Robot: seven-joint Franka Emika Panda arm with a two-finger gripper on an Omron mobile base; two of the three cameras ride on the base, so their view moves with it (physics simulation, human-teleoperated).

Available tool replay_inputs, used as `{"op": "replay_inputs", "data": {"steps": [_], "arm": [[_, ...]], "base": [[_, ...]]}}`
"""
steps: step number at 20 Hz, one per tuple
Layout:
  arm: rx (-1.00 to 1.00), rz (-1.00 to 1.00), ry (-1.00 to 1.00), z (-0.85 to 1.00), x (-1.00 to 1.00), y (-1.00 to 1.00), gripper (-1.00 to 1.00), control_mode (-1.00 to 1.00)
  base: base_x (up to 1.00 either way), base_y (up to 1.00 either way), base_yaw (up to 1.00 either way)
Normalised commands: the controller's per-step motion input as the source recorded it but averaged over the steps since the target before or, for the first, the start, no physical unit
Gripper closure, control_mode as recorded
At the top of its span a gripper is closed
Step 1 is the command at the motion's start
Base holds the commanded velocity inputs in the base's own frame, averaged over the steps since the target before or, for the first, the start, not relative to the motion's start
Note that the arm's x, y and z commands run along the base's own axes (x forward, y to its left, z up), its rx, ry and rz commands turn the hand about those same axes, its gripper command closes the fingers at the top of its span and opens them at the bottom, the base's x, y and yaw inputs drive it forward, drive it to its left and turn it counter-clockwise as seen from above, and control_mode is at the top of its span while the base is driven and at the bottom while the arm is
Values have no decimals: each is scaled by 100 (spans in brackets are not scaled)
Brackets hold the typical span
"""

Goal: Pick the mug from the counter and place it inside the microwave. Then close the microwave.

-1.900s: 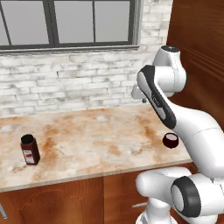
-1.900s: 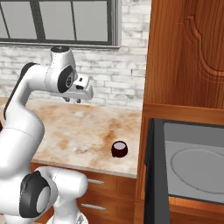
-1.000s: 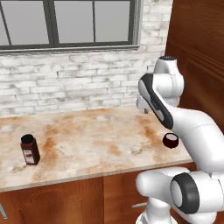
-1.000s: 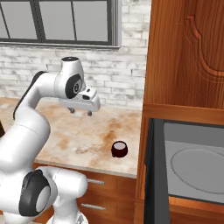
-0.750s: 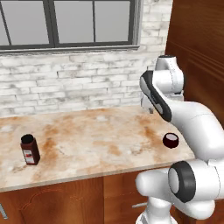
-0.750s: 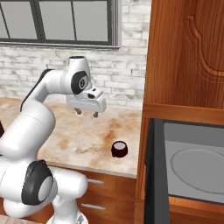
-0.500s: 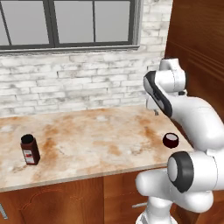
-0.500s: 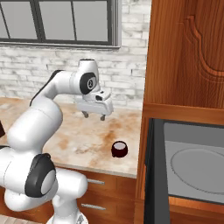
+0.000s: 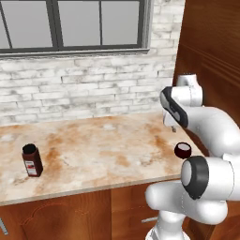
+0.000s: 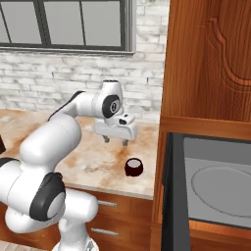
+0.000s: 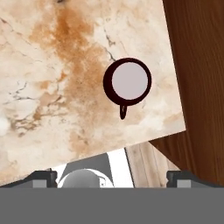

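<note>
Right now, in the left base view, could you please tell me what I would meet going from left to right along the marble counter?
Dark bottle with a red label → bare beige-and-rust mottled marble counter → open pincer → small dark maroon mug.
</note>
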Motion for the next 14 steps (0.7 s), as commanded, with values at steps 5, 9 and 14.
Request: {"op": "replay_inputs", "data": {"steps": [5,9,14], "arm": [[0,2,-2,-37,0,-19,-100,-100],[3,1,-5,-38,0,-22,-100,-100],[3,0,-9,-22,0,-32,-100,-100]], "base": [[0,0,0],[0,0,0],[0,0,0]]}}
